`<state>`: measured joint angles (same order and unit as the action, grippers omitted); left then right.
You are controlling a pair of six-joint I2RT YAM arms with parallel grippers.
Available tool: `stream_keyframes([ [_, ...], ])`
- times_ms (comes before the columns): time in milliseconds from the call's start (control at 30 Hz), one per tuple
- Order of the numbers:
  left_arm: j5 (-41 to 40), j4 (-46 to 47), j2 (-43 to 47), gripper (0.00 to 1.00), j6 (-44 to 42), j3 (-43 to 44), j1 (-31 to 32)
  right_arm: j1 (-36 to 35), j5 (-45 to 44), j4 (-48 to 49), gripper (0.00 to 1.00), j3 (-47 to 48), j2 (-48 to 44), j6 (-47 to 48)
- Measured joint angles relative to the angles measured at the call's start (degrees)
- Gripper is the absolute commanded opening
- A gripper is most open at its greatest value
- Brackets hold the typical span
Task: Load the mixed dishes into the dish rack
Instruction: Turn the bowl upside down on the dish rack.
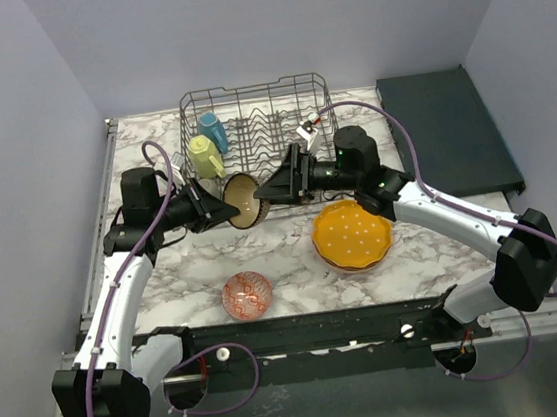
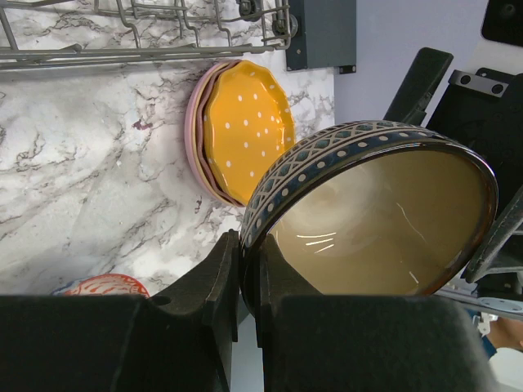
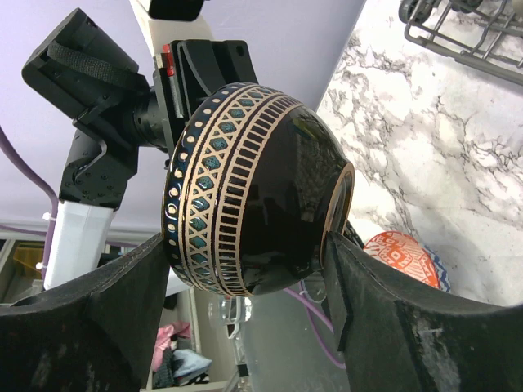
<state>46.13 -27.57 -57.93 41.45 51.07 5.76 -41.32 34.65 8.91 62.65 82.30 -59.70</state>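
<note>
My left gripper (image 1: 226, 210) is shut on the rim of the dark brown bowl (image 1: 244, 200) and holds it on edge in the air, in front of the dish rack (image 1: 256, 95). In the left wrist view the fingers (image 2: 251, 253) pinch the rim of the bowl (image 2: 376, 220). My right gripper (image 1: 267, 192) is open, with its jaws on either side of the bowl (image 3: 245, 196). An orange dotted plate (image 1: 352, 233) lies on a pink plate (image 1: 337, 262). A red-patterned bowl (image 1: 247, 294) sits near the front. A blue mug (image 1: 213, 130) and a yellow-green mug (image 1: 204, 157) stand in the rack. The grey cup and blue-white bowl are out of view.
A dark flat tray (image 1: 446, 134) lies at the back right beside the rack. The marble tabletop (image 1: 166, 282) ends at a black rail in front. Lilac walls close in the left, back and right sides.
</note>
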Motion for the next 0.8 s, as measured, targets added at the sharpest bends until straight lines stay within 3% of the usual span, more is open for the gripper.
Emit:
stream_keyframes([
  [200, -0.07, 0.09, 0.20, 0.00, 0.52, -0.35, -0.04, -0.07, -0.52, 0.07, 0.42, 0.00, 0.11, -0.20],
  [233, -0.07, 0.09, 0.20, 0.04, 0.55, -0.42, -0.07, -0.11, -0.59, 0.04, 0.40, 0.00, 0.11, -0.22],
  [533, -0.22, 0.52, 0.20, 0.39, 1.16, -0.76, 0.00, -0.55, -1.97, -1.09, 0.35, 0.09, 0.09, 0.35],
  [800, -0.13, 1.27, 0.31, 0.50, 1.36, -0.79, 0.00, -1.03, -4.57, -4.87, 0.34, 1.16, 0.04, 2.95],
])
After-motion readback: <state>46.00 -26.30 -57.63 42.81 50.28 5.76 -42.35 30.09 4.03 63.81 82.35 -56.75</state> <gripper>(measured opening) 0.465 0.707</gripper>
